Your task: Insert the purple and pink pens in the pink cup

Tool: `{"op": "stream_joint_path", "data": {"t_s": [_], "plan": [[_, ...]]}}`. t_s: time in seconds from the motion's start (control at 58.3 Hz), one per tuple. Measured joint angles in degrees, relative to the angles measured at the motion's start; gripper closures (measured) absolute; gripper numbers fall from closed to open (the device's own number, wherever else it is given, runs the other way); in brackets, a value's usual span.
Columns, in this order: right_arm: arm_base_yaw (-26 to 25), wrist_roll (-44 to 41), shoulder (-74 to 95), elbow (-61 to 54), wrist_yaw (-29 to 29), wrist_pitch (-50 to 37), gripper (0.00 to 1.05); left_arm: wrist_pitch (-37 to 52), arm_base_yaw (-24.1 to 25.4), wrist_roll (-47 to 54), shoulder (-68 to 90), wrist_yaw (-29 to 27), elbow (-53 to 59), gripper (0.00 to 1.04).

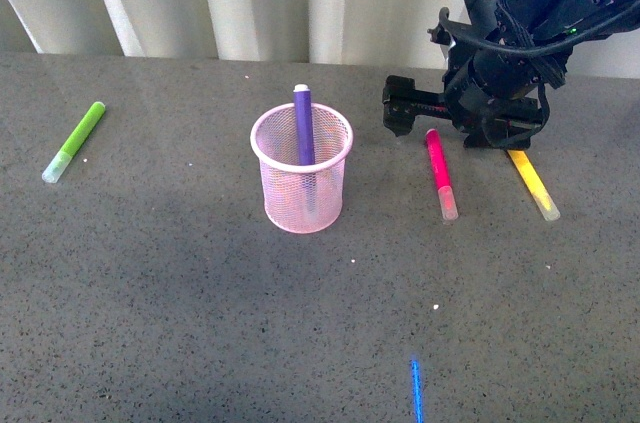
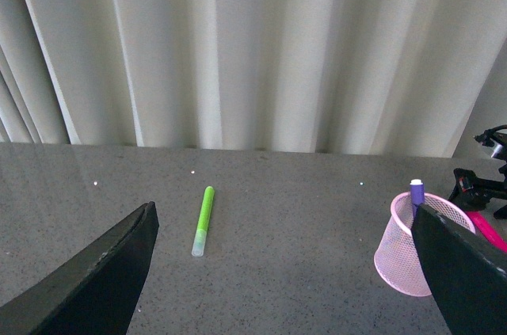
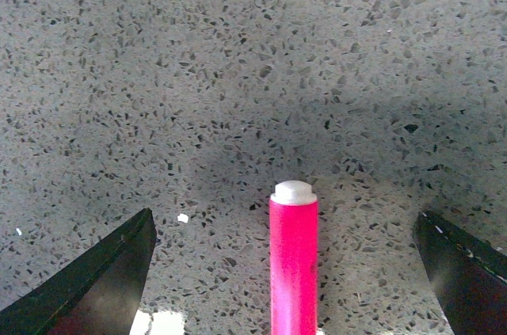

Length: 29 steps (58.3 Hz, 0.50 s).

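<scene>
Pink pen sits between the wide-open fingers of my right pincer, but only its end, so I fear a squeeze could tip it out.

The purple pen stands upright inside the pink mesh cup; the pink pen lies flat at its three o'clock.

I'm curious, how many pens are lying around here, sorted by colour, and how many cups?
purple pen: 1 (standing in the cup)
pink pen: 1
green pen: 1
yellow pen: 1
pink cup: 1
Total: 5 things, made up of 4 pens and 1 cup
</scene>
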<state>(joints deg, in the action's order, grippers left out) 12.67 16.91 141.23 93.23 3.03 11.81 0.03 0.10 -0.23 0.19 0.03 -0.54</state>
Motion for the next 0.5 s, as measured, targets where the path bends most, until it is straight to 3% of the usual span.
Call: {"op": "stream_joint_path", "data": {"t_s": [0.086, 0.498], "plan": [[0.0, 0.0, 0.0, -0.2, -0.52, -0.26, 0.08, 0.0, 0.0, -0.02, 0.0, 0.0, 0.0, 0.07], [-2.75, 0.24, 0.02, -0.17, -0.94, 0.35, 0.68, 0.0, 0.0, -0.02, 0.0, 0.0, 0.0, 0.07]]}}
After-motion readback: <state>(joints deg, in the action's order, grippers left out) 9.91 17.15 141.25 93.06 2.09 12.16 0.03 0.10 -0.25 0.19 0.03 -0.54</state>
